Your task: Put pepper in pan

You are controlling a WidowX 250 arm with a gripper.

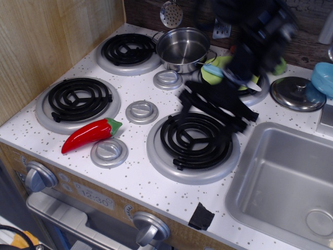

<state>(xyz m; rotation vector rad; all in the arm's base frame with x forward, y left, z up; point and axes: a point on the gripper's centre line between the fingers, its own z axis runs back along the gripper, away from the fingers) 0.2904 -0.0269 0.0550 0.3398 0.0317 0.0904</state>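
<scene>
The red chili pepper (88, 134) with a green stem cap lies on the white stovetop at the front left, between the left front burner and a silver knob. The shiny steel pan (183, 48) stands empty at the back, between the two rear burners. My gripper (216, 110) is motion-blurred above the far edge of the front right burner. It sits well to the right of the pepper and in front of the pan. Its black fingers look spread apart and hold nothing.
A steel lid with a knob (297, 92) lies at the back right beside a blue object (322, 78). A green plate (212, 73) is partly hidden behind my arm. The sink (281, 182) is at the right. A perforated ladle (170, 14) hangs at the back.
</scene>
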